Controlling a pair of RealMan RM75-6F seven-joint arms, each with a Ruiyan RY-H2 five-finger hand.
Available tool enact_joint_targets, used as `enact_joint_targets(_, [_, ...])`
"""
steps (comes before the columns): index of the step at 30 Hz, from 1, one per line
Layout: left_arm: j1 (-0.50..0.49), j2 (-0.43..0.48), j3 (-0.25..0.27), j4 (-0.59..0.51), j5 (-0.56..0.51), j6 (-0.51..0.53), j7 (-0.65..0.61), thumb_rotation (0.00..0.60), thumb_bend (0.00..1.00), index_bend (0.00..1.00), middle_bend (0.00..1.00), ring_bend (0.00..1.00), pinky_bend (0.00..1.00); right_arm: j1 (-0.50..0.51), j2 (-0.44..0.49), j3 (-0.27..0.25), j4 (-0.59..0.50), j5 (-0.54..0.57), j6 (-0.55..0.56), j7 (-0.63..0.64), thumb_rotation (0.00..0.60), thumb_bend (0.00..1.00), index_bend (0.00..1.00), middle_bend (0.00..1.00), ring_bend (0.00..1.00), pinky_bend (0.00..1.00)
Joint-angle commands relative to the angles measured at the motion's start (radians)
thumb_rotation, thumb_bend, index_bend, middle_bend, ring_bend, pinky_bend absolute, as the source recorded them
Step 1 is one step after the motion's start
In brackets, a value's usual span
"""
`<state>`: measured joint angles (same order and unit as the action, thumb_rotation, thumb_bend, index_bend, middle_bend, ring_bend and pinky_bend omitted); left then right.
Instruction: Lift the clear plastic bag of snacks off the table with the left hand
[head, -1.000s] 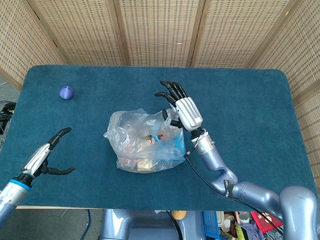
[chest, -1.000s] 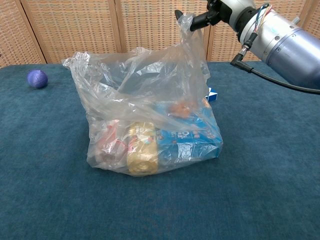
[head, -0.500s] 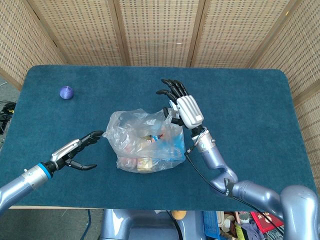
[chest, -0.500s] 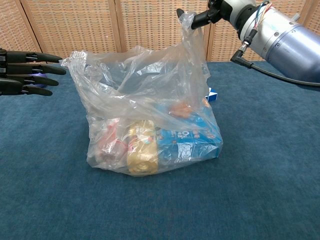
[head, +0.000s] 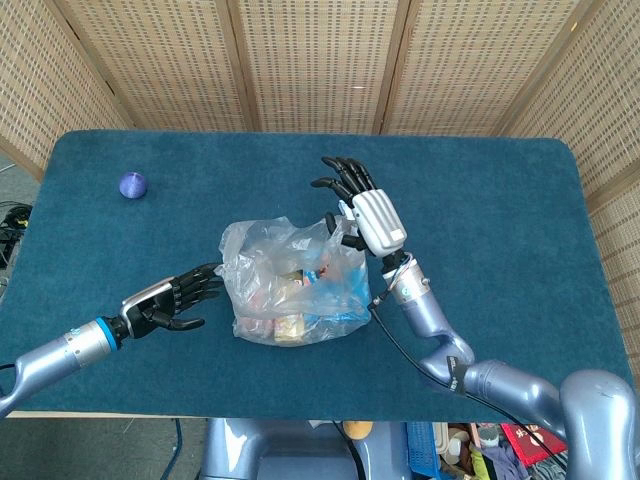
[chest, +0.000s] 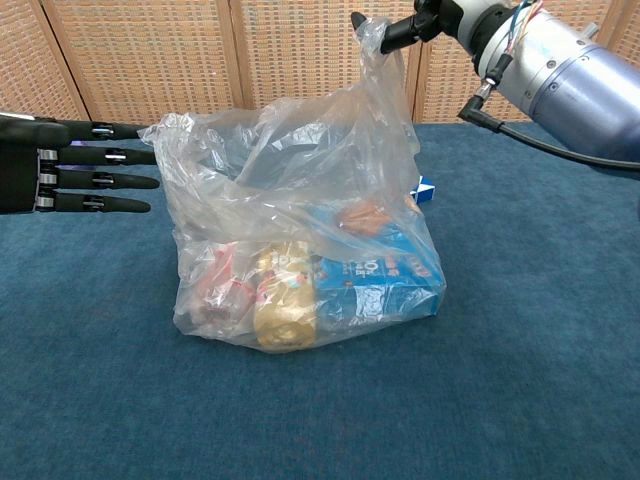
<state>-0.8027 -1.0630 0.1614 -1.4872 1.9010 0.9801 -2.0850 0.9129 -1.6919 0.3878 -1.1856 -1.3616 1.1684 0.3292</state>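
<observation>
The clear plastic bag of snacks (head: 290, 282) (chest: 300, 235) stands on the blue table (head: 480, 220), holding a blue packet, a yellow packet and a pink one. My left hand (head: 175, 298) (chest: 55, 165) hovers open at the bag's left side, fingers stretched flat toward its rim, with the tips right at the plastic. My right hand (head: 362, 212) (chest: 440, 14) is behind the bag's right side. It pinches the bag's upper right flap and holds it upright, other fingers spread.
A purple ball (head: 133, 184) lies at the far left of the table. A small blue-and-white object (chest: 425, 188) sits just behind the bag's right side. Wicker screens close off the far edge.
My left hand has moved in from the near left edge to the bag's left rim, and its fingers have stayed open. The right hand and bag have stayed put.
</observation>
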Motion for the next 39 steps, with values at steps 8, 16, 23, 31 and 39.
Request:
enact_joint_targets(8, [-0.011, -0.028, 0.118, 0.142, 0.032, 0.174, -0.197, 0.600, 0.25, 0.00, 0.00, 0.00, 0.01, 0.000, -0.006, -0.001, 0.018, 0.013, -0.007, -0.002, 0.600, 0.65, 0.26, 0.10, 0.00, 0.00])
enact_joint_targets(16, [-0.029, -0.028, 0.190, 0.217, 0.072, 0.233, -0.313, 0.600, 0.26, 0.00, 0.00, 0.00, 0.04, 0.004, -0.012, 0.005, 0.024, 0.020, -0.009, 0.002, 0.600, 0.65, 0.26, 0.10, 0.00, 0.00])
enact_joint_targets(23, [-0.027, -0.072, 0.203, 0.279, 0.023, 0.271, -0.418, 0.600, 0.26, 0.00, 0.00, 0.00, 0.05, 0.002, -0.008, 0.006, 0.016, 0.021, -0.005, -0.001, 0.600, 0.64, 0.26, 0.10, 0.00, 0.00])
enact_joint_targets(31, [-0.057, -0.130, 0.197, 0.348, -0.025, 0.252, -0.543, 0.600, 0.27, 0.00, 0.00, 0.00, 0.09, 0.001, -0.005, 0.004, 0.008, 0.021, -0.006, -0.004, 0.600, 0.64, 0.26, 0.10, 0.00, 0.00])
enact_joint_targets(39, [-0.127, -0.169, 0.184, 0.370, -0.020, 0.255, -0.662, 0.600, 0.27, 0.00, 0.00, 0.00, 0.12, 0.002, -0.008, -0.002, 0.000, 0.015, -0.004, -0.003, 0.600, 0.65, 0.26, 0.10, 0.00, 0.00])
